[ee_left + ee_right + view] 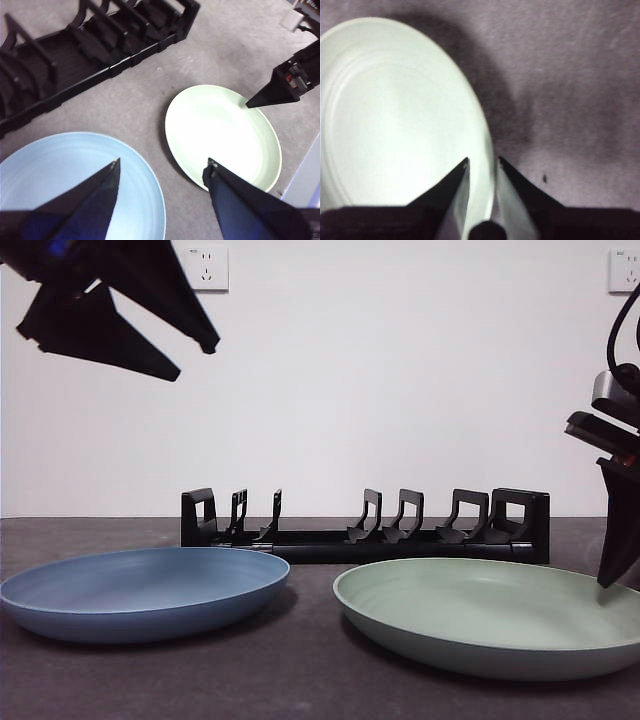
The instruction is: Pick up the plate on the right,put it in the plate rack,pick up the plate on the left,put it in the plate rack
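A long, low black plastic plate rack (365, 530) lies across the far side of the dark grey table (310, 680), its long axis running side to side in the front view, parallel to the white back wall (400, 370). Its upright slotted holders stand in a row along that axis, with a blocky end at each extreme; every slot that shows is empty.

In front of the rack two shallow round plates lie flat, rims up. The pale green plastic plate (490, 625) is on the right, the blue plastic plate (145, 590) on the left, with a strip of bare table between them (they do not touch each other or the rack).

The right gripper (482, 162) is down at the green plate's outer right edge. In its wrist view the two black jaws straddle the plate's rim, one over the inside of the plate and one outside it, with only a narrow gap between them; whether they already press on the rim I cannot tell. In the front view it shows as a dark tip at the right edge, reaching the rim.

The left gripper (162, 167) hangs high above the table, on the blue plate's side, its jaws spread wide and holding nothing. Two white wall sockets (206, 268) sit high on the wall.
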